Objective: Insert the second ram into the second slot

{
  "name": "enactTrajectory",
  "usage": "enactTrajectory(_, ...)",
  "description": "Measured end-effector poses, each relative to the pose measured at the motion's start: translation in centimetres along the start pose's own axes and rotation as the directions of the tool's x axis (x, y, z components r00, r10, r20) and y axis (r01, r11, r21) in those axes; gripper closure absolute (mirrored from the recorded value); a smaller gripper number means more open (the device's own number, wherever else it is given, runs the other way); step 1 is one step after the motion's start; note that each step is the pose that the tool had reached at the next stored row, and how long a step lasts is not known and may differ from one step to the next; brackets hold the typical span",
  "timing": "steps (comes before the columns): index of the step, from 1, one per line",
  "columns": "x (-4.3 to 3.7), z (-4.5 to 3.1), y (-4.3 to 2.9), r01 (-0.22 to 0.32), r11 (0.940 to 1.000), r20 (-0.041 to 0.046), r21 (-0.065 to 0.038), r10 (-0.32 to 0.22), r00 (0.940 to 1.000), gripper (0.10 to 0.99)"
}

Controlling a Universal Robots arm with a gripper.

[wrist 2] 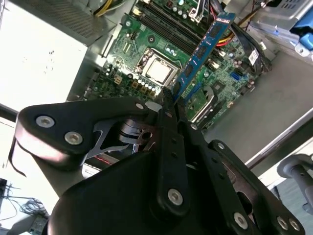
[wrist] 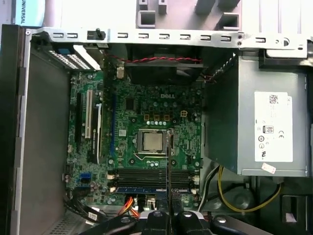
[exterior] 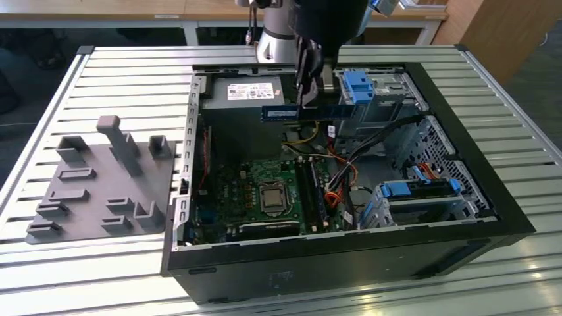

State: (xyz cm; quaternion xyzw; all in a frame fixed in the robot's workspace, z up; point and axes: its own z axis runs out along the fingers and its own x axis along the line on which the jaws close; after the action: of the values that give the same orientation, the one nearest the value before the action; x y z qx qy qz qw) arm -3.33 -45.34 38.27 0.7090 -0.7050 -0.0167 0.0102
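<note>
The gripper (wrist 2: 170, 100) is clamped on the ram (wrist 2: 203, 51). Its dark body hides part of the stick. The ram is up in the air and lies level, long side running across, thin edge down. Below the gripper are the slots (wrist: 146, 174) on the board (wrist: 127, 122). Wires (exterior: 338, 159) lie just beside them.

The motherboard (exterior: 235, 187) lies in the case (exterior: 351, 266). The second ram (exterior: 281, 113) hangs over the case. A fixture plate (exterior: 92, 197) sits beside the case.
</note>
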Motion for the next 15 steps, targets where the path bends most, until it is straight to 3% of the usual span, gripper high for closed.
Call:
enactTrajectory(4, 0.01, 0.16, -0.01, -0.070, 0.9976, 0.0016, 0.001, 0.070, 0.9976, 0.949)
enactTrajectory(8, 0.01, 0.31, -0.02, -0.142, 0.9898, 0.0031, 0.001, 0.142, 0.9898, 0.949)
enactTrajectory(15, 0.01, 0.59, -0.02, -0.267, 0.9637, 0.0054, 0.002, 0.267, 0.9637, 0.949)
